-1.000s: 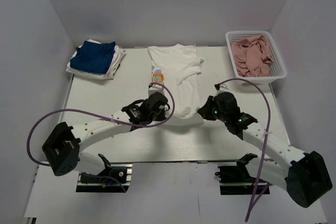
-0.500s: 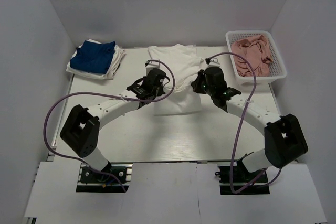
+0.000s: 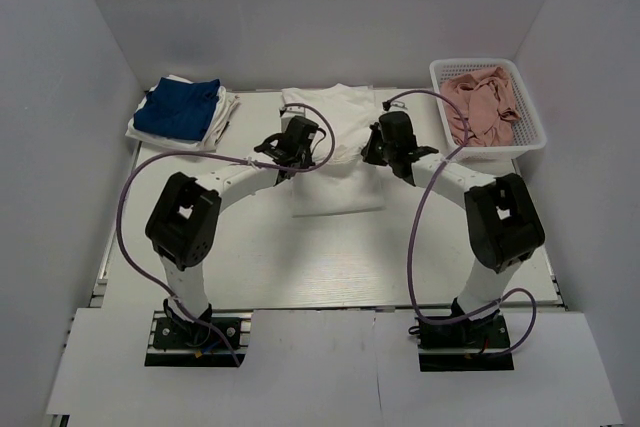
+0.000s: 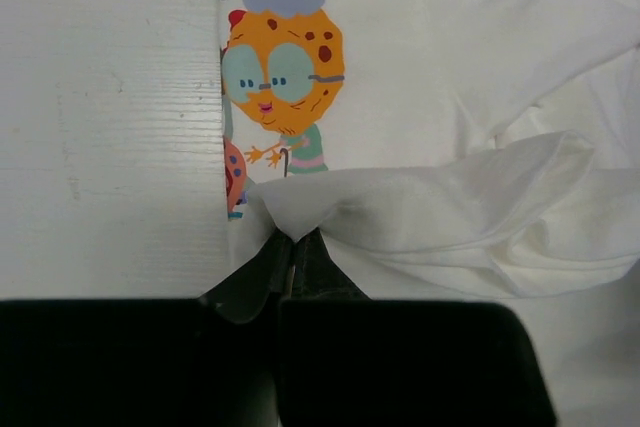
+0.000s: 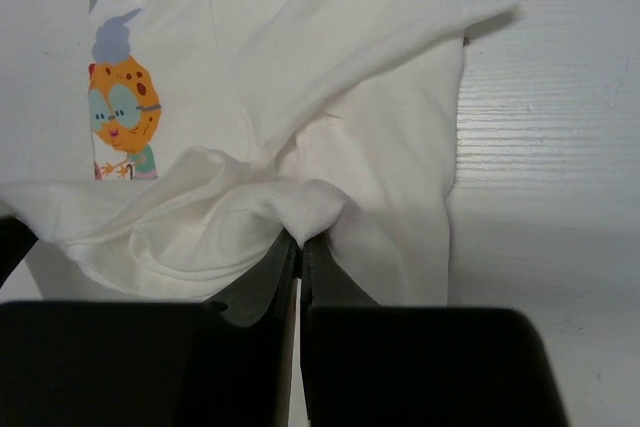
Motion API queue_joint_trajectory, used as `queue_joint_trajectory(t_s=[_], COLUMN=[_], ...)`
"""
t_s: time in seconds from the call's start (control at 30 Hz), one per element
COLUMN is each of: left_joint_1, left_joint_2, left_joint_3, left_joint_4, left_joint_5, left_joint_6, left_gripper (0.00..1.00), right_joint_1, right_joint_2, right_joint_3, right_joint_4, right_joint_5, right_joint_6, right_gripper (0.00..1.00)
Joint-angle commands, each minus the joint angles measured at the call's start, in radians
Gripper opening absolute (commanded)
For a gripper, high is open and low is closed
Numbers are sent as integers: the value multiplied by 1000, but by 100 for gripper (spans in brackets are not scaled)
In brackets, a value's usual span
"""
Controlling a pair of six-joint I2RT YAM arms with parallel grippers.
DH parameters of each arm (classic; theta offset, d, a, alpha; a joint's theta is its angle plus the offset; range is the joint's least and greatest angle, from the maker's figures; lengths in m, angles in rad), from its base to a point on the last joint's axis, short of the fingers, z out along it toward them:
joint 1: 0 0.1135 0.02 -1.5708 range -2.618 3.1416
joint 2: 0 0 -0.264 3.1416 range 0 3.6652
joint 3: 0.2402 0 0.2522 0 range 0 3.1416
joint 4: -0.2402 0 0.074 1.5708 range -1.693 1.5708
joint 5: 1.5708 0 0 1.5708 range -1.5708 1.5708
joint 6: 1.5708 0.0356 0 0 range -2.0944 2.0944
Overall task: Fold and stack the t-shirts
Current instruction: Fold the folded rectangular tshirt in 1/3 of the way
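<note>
The large white t-shirt (image 3: 338, 162) lies in the middle of the table, its near part doubled over towards the back. Its colourful chest print (image 4: 283, 72) shows in the left wrist view and in the right wrist view (image 5: 122, 107). My left gripper (image 3: 292, 152) is shut on the left corner of the hem (image 4: 290, 209). My right gripper (image 3: 376, 152) is shut on the right corner of the hem (image 5: 310, 209). Both hold the hem over the shirt's chest. A royal-blue t-shirt (image 3: 180, 107) lies folded on another white one (image 3: 222, 117) at the back left.
A white basket (image 3: 532, 137) with pink cloth (image 3: 482, 105) stands at the back right. White walls close the table on three sides. The table's bare wood (image 3: 320, 257) runs between the shirt and the arm bases.
Both grippers have carried the shirt's near hem away from the arm bases towards the back, folding the lower half over the upper half. The arms are now stretched far out.
</note>
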Motion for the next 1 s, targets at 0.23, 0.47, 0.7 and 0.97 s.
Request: queue_joint_trajectory(t_s=[0.23,0.47,0.7,0.97], left_joint_1=[38,47,47,27], left_joint_2=[141,74,-73,-208], left_joint_3=[209,240,24,-267], left_joint_4=[-169,-277,-223,-130], left_joint_5=[-41,-156,-9,222], left_joint_6=[-56,-148,-136,-136], left_gripper=[18,100,100,100], right_joint_1=[-28,-28,-27,-41], right_joint_2=[116,49,-64,-256], right_joint_3=[140,145,-36,-344], right_joint_4=[-14,-61,14,23], right_joint_5=[-52,-91,-200,-147], right_joint_6=[36,-18,-8,33], right_gripper=[42,90,90,90])
